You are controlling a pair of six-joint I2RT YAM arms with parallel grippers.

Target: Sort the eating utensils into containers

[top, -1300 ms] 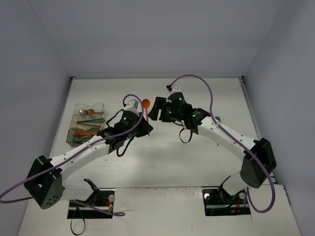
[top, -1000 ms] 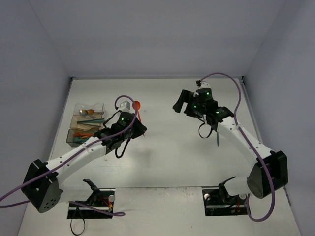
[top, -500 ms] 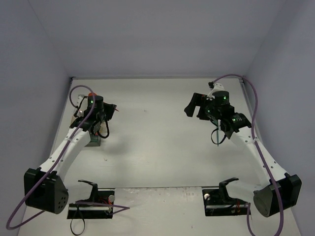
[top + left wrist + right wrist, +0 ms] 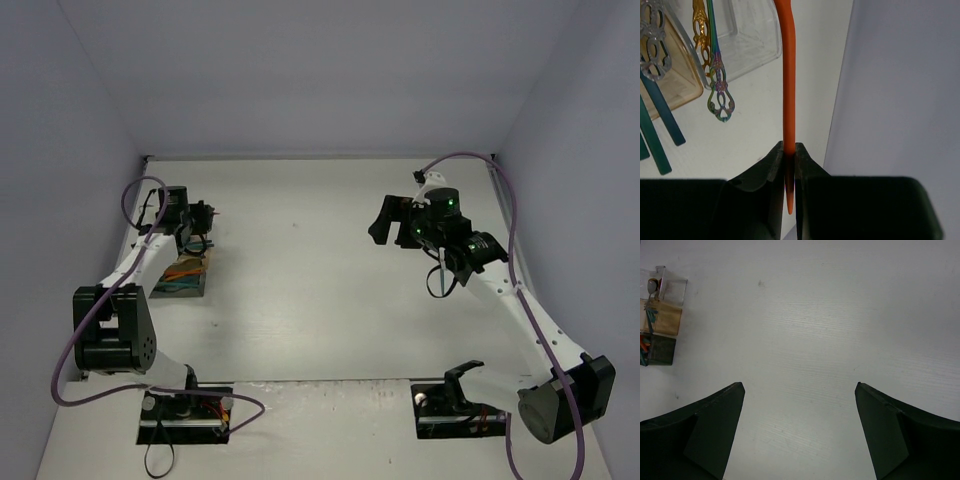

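My left gripper point(image 4: 789, 150) is shut on the pointed handle end of an orange utensil point(image 4: 788, 75), which sticks out ahead of the jaws. In the top view this gripper point(image 4: 203, 218) is at the far left, over the back end of the clear container point(image 4: 185, 280). The container point(image 4: 750, 45) lies ahead and to the left of the utensil, holding a gold utensil point(image 4: 702, 20), a silver one point(image 4: 652, 45) and teal ones point(image 4: 657, 135). My right gripper point(image 4: 385, 222) is open and empty above bare table at the right point(image 4: 800, 390).
The left wall point(image 4: 900, 90) stands close beside my left gripper. The container also shows far off at the left edge of the right wrist view point(image 4: 662, 315). Purple cables loop off both arms point(image 4: 505, 200).
My left arm has swung from the table's middle to the far left, carrying the orange utensil over the container. My right arm has pulled back to the right, its jaws open.
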